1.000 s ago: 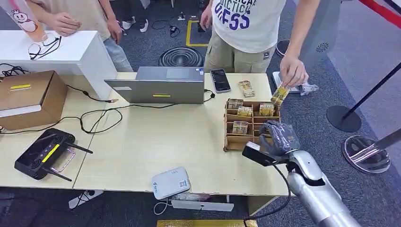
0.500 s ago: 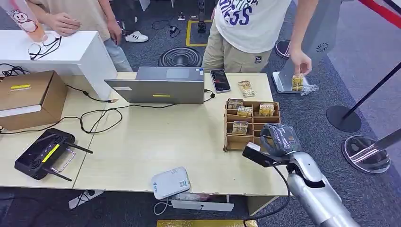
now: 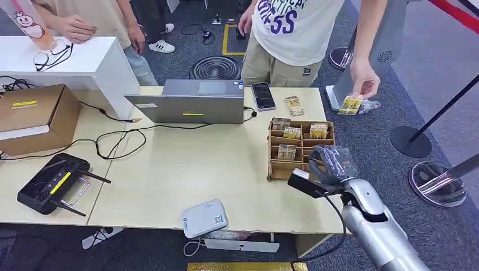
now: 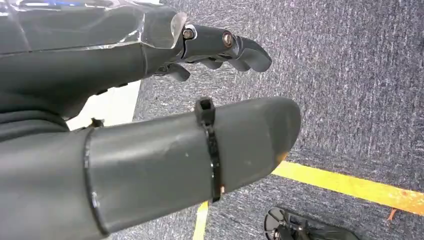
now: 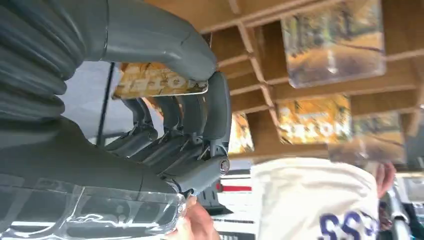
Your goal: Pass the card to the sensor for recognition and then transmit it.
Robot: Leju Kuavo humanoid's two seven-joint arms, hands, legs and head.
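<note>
Low in the frame's right, the right hand (image 3: 332, 164) sits at the front right corner of the wooden card rack (image 3: 300, 148); in the right wrist view its thumb and fingers (image 5: 200, 115) pinch a yellow card (image 5: 157, 80) standing in a slot there. The left hand (image 4: 150, 115) hangs over grey carpet with a yellow floor line, fingers loosely curled and holding nothing.

At the table's near edge, bottom centre, lies a white card reader (image 3: 204, 218) with its cable trailing below. A black controller (image 3: 52, 182) lies at lower left. More cards stand in the rack's other slots.

Farther back, centre, a grey laptop (image 3: 189, 101) stands beside a phone (image 3: 263, 96) and a loose card packet (image 3: 294, 105); a cardboard box (image 3: 34, 116) sits at left.

At upper right, a person's hand (image 3: 364, 79) holds another card (image 3: 350, 104) off the table's edge, near a grey stand base. A second person stands at upper left behind a white counter (image 3: 68, 62).
</note>
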